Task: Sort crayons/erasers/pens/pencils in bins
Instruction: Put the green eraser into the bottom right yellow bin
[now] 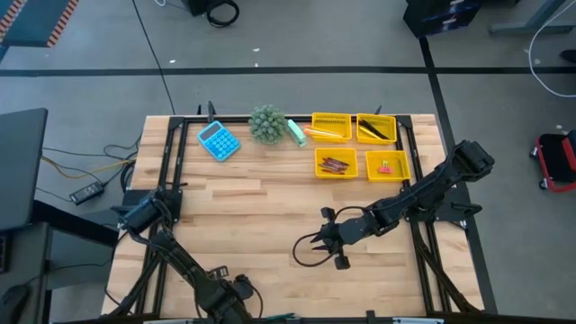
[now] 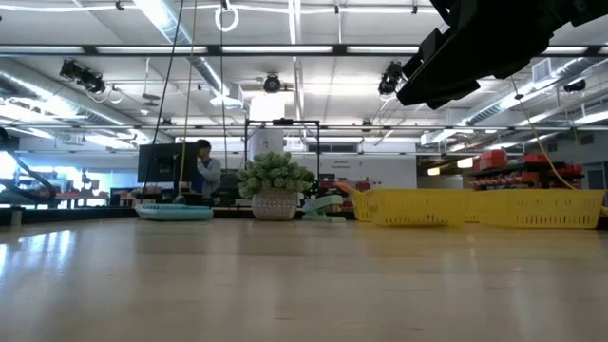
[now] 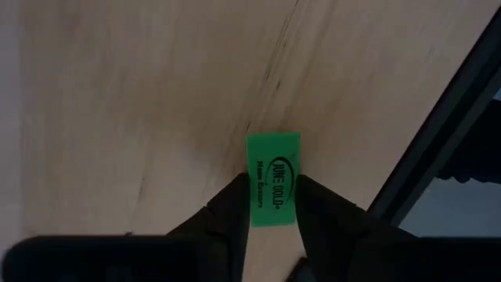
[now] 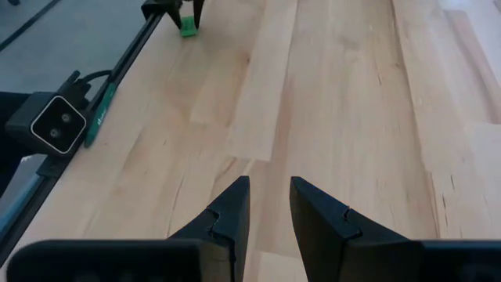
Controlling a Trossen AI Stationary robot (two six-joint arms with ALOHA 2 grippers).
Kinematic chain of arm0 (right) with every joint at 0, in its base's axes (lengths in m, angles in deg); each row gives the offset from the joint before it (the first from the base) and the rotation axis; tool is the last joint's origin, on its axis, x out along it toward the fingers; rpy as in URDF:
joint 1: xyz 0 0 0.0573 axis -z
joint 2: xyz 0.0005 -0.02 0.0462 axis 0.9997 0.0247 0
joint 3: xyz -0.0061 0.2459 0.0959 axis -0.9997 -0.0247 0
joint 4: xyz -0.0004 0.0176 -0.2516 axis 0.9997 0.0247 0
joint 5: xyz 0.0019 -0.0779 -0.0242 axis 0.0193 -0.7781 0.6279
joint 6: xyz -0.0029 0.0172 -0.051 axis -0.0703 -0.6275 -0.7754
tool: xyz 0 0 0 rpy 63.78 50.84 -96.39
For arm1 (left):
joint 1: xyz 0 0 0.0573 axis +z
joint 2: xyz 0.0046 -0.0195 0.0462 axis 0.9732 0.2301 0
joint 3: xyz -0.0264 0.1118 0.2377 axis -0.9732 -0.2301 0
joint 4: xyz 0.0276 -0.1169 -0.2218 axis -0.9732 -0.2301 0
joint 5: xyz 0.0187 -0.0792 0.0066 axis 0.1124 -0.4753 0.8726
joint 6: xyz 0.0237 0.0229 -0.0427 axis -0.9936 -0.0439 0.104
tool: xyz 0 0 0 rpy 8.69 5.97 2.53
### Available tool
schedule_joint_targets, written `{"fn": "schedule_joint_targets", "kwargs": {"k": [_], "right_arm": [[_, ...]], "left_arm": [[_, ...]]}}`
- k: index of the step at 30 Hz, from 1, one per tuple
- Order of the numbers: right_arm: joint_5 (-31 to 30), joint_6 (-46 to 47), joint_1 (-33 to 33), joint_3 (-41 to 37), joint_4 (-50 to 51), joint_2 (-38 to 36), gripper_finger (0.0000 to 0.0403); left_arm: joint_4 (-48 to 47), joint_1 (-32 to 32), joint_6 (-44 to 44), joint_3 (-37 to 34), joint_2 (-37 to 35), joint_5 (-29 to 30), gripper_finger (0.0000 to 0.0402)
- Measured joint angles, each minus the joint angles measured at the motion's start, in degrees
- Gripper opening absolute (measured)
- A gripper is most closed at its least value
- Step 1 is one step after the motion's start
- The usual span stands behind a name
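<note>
Right now we have the left gripper (image 3: 272, 205) low at the near edge of the tabletop (image 1: 270, 216), its fingers (image 3: 227, 215) pinching the green eraser (image 3: 273, 178). We judge this the pickup step; next comes lifting it and carrying it across to the eraser bin (image 1: 388, 166), among four yellow bins at the far right. The right gripper (image 4: 269, 205) hovers mid-tabletop, fingers slightly parted, holding nothing. We count one eraser outside the bins, one calculator (image 1: 218, 140) and one plant (image 1: 267, 123).

Room: grey concrete floor (image 1: 297, 36) with dark tape lines; wooden bench (image 1: 270, 207) (pale planks); ceiling strip lights (image 2: 161, 19), exposed ducts; one person (image 2: 204, 171) at a distant monitor.
</note>
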Motion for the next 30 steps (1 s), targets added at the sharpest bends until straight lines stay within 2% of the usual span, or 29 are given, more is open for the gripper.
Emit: {"fn": "schedule_joint_targets", "kwargs": {"k": [6,15,21,30], "right_arm": [[-0.34,0.24,0.00,0.00,0.29,0.00,0.0099],[-1.59,1.64,-0.20,0.00,0.31,0.00,0.0099],[-1.69,3.28,-0.73,0.00,0.31,0.00,0.0099],[-1.79,7.29,-0.70,0.02,3.08,0.00,0.0099]], "left_arm": [[-0.36,1.12,-0.54,0.39,0.00,-0.85,0.0081],[-0.30,1.62,-1.48,0.52,0.04,-0.12,0.0095],[-0.16,3.40,-1.54,0.73,-0.13,0.08,0.0089],[-5.10,7.62,-9.19,5.75,-0.24,6.10,0.0088]]}}
